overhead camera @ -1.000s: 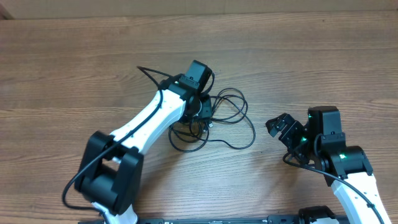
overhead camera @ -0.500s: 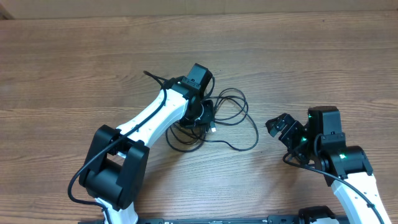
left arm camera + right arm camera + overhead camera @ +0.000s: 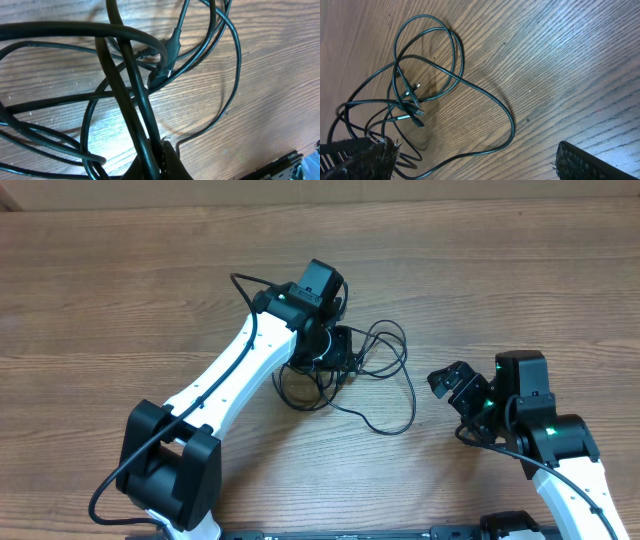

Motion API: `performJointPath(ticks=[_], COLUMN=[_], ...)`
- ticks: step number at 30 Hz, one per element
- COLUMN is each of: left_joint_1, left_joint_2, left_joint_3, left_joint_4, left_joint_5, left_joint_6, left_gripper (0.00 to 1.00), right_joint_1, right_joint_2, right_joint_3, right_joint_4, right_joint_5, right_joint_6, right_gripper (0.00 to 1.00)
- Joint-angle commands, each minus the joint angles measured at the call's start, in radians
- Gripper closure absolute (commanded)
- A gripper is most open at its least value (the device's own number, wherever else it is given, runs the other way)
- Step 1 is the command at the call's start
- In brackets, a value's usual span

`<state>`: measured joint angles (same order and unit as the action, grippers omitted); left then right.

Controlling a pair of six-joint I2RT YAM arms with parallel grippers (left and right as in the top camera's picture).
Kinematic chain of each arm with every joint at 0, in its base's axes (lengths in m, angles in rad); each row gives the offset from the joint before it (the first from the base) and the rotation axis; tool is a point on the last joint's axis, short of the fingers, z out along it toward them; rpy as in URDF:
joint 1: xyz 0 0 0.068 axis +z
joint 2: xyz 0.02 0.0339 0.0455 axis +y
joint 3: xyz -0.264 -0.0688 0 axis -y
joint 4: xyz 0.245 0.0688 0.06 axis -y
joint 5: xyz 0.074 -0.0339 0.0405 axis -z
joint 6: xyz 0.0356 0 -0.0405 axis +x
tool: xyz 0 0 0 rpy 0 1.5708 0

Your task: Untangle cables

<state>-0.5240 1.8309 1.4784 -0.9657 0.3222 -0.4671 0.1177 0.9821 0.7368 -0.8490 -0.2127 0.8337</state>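
Note:
The thin black cables [image 3: 385, 365] lie in tangled loops on the wooden table [image 3: 120, 290] at the centre. My left gripper [image 3: 340, 352] sits over the tangle's left side, shut on cable strands; in the left wrist view several strands [image 3: 135, 90] run up from between its jaws, past a small plug [image 3: 167, 55]. My right gripper [image 3: 452, 385] is open and empty, to the right of the loops and apart from them. In the right wrist view the cable loops [image 3: 455, 80] and plugs [image 3: 412, 112] lie ahead of its fingers [image 3: 580, 162].
The thicker black arm wire [image 3: 245, 288] arcs off my left arm's wrist. My right arm's body [image 3: 545, 430] stands at the lower right. The table's far edge [image 3: 320, 202] runs along the top.
My left gripper has shifted slightly right and up, dragging the tangle; the right-hand loops have shifted only slightly. The right arm has not moved.

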Motion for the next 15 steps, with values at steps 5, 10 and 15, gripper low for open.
performJointPath(ticks=[5,10,15], left_joint_1=[0.002,0.002,0.002], left_joint_2=[-0.026,-0.026,-0.026], left_joint_3=[0.023,0.023,0.023], left_joint_4=[-0.006,-0.006,-0.010], left_joint_5=[0.007,0.002,-0.010], left_joint_6=[0.026,0.026,0.026], left_gripper=[0.88,0.79,0.78], right_joint_1=[-0.001,-0.001,-0.001], right_joint_2=[-0.002,0.009,0.047], right_joint_3=[0.004,0.004,0.003], right_joint_4=[0.005,0.005,0.005], right_joint_5=[-0.001,-0.001,-0.001], right_joint_6=[0.007,0.007,0.007], right_gripper=[0.00,0.00,0.00])
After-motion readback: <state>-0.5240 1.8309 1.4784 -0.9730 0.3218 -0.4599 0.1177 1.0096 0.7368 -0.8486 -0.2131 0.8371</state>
